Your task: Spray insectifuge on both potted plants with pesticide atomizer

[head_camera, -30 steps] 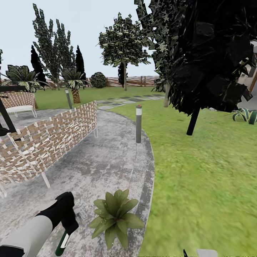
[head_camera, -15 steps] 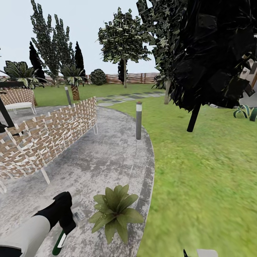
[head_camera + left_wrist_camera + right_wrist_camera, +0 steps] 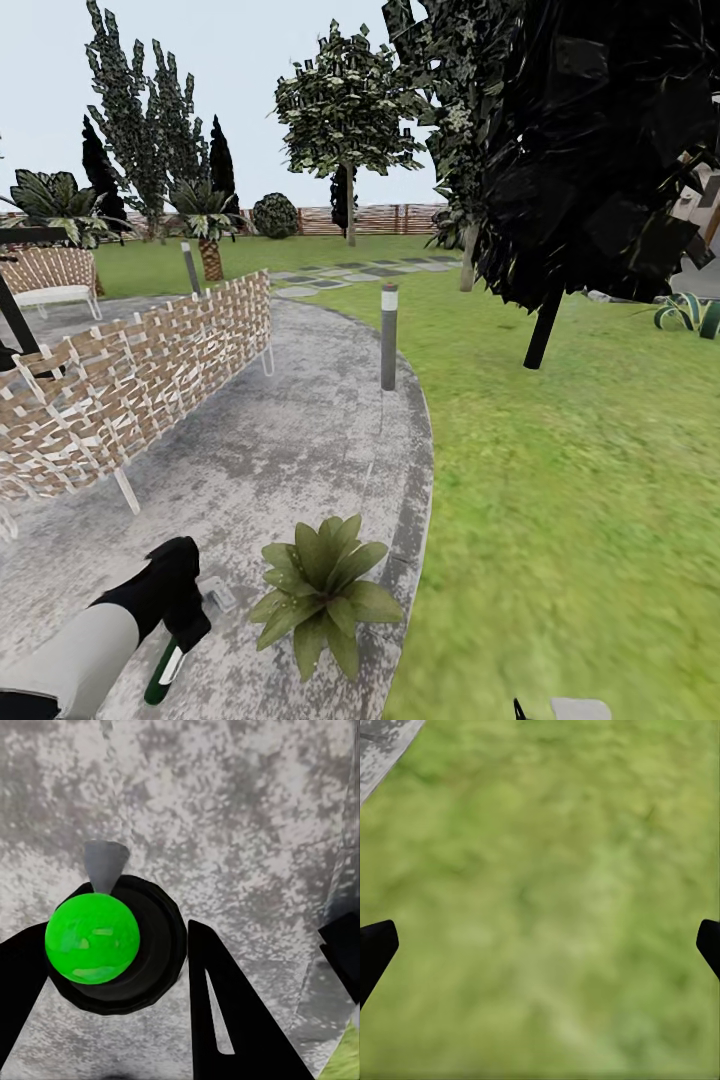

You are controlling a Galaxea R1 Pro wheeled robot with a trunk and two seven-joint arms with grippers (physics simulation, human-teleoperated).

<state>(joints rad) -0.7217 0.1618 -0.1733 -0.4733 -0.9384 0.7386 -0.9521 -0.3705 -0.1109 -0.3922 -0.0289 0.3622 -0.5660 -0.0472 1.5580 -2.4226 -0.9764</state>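
In the head view my left gripper point(image 3: 183, 622) hangs low over the grey stone patio point(image 3: 300, 440), shut on the pesticide atomizer point(image 3: 162, 672), a dark green bottle with a white label pointing down and toward me. One potted plant point(image 3: 320, 590), a rosette of broad green leaves, stands just right of that gripper near the patio's rim. The left wrist view has the atomizer point(image 3: 92, 937) as a bright green round shape in a dark ring between the black fingers point(image 3: 221, 1012). My right gripper point(image 3: 540, 945) is open over lawn, its tips far apart.
A woven brown bench point(image 3: 130, 390) stands on the patio to the left. A grey bollard lamp point(image 3: 389, 340) rises at the patio's edge ahead. A dark tree point(image 3: 590, 150) overhangs the lawn point(image 3: 570, 480) on the right. Stepping slabs point(image 3: 350, 275) lead to the slat fence point(image 3: 385, 218).
The whole view has shifted a little, so the camera moved. My left gripper with the atomizer has drifted slightly left, away from the potted plant.
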